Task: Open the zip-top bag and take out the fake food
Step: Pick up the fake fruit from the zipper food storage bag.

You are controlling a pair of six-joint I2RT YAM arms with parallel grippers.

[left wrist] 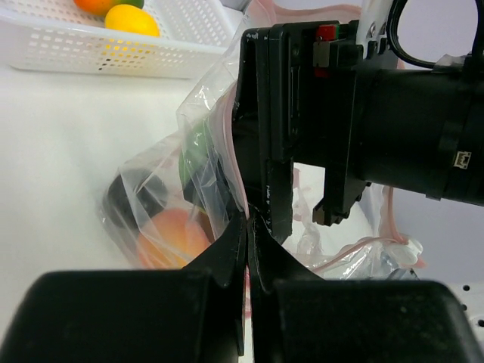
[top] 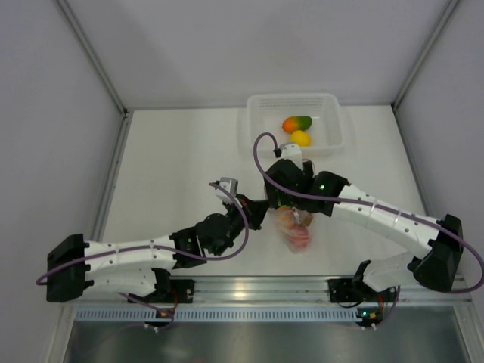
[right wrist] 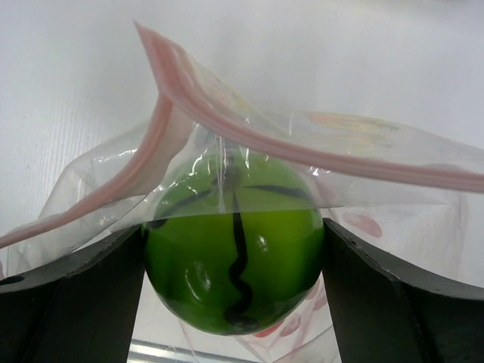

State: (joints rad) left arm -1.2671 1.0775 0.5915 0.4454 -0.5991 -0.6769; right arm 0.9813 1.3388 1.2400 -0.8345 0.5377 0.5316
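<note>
The clear crinkly plastic zip-top bag hung over the counter before the white perforated plastic basket holding an orange-green plastic mango and a yellow plastic fruit. A green black-marked plastic ball sat at the bag's mouth, inside the right end effector.

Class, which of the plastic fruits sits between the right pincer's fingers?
The green fruit with black marks, at the mouth of the zip-top bag; the mango and yellow fruit lie in the tray.

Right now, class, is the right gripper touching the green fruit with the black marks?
Touching. The right wrist view shows the green fruit wedged between both fingers of the right gripper, no gap either side, at the mouth of the bag.
</note>
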